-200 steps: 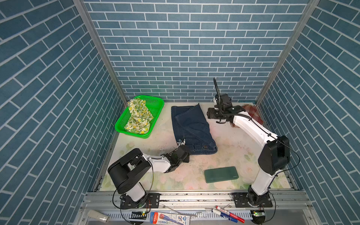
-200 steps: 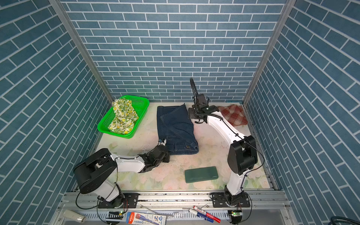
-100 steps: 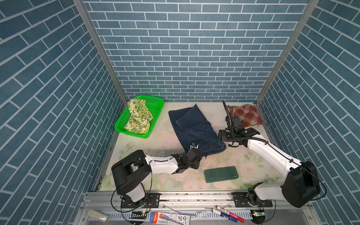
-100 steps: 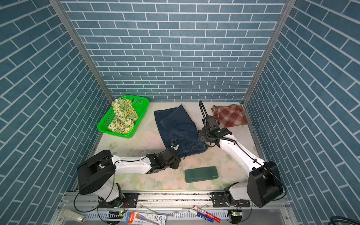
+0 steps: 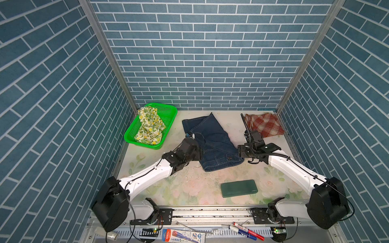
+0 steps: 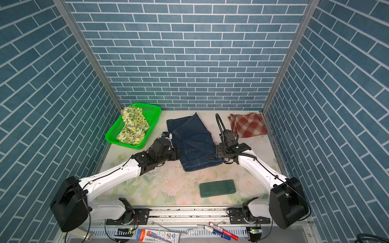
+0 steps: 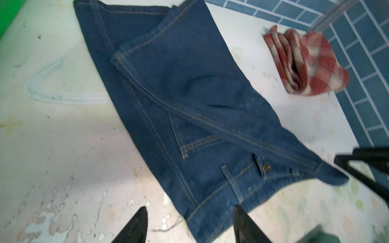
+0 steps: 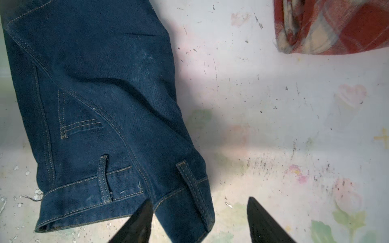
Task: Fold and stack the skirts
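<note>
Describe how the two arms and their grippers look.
The left arm and right arm have white link shells, black joints and bulky black shoulder housings, with thin black cables alongside. The left gripper and right gripper have black, tapering, pointed fingers.

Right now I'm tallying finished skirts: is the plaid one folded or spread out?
Folded: the plaid skirt shows several stacked layers along its edge in the left wrist view, forming a compact bundle.

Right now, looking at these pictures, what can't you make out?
- Lemon-print skirt: bunched in the green basket; own folds hide most of it in both top views.
- Plaid skirt: cut off by the right wrist view's edge.
- Denim skirt: blurred in the left wrist view; underside hidden.
- Markers in front: print too small, top views.
</note>
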